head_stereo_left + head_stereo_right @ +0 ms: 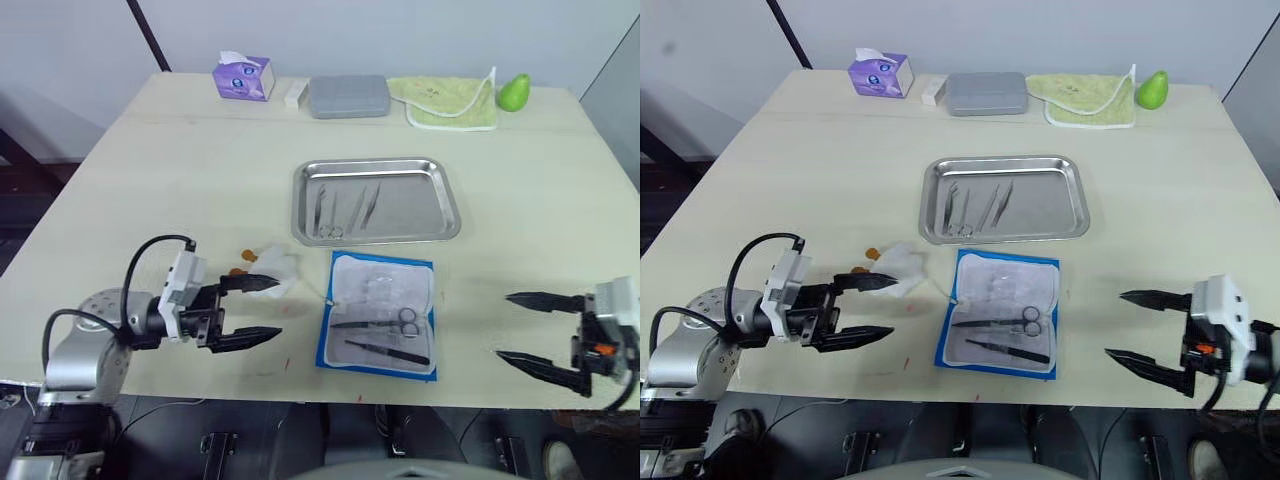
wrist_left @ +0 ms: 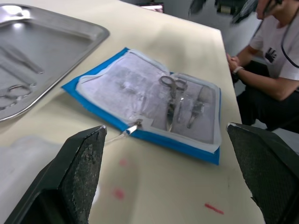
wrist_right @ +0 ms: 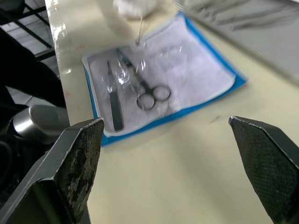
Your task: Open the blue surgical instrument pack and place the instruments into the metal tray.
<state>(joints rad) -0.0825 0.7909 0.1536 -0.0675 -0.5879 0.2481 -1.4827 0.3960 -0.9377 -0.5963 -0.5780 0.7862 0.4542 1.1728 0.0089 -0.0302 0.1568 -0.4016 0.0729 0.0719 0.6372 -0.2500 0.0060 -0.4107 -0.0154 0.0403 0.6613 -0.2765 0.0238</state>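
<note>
Overall, the surface was a pale beige table (image 1: 180, 180) set against a light wall, and in the left wrist view a seated person (image 2: 268, 60) in a white shirt waited past its edge. Along the 12 o'clock edge of the table sat a purple tissue box (image 1: 243, 77), a grey hard case (image 1: 348, 96), a yellow-green cloth (image 1: 447, 101) and a green pear (image 1: 514, 92). The metal tray (image 1: 440, 205) lay just above the table's centre, with several thin instruments (image 1: 345, 212) resting in its 9 o'clock half. At 6 o'clock from the tray, the blue surgical instrument pack (image 1: 381, 312) lay unfolded flat, whitish lining up, with a pair of scissors (image 1: 380, 322) and a dark straight tool (image 1: 385, 351) on its lower part. A crumpled white wad (image 1: 275, 268) lay at 9 o'clock from the pack, with small orange bits beside it. The left gripper (image 1: 250, 312) hovered at 9 o'clock from the pack, jaws spread wide and holding nothing, its upper finger reaching over the wad. The right gripper (image 1: 522, 328) hung at 3 o'clock from the pack, well apart from it, likewise gaping wide and empty.
</note>
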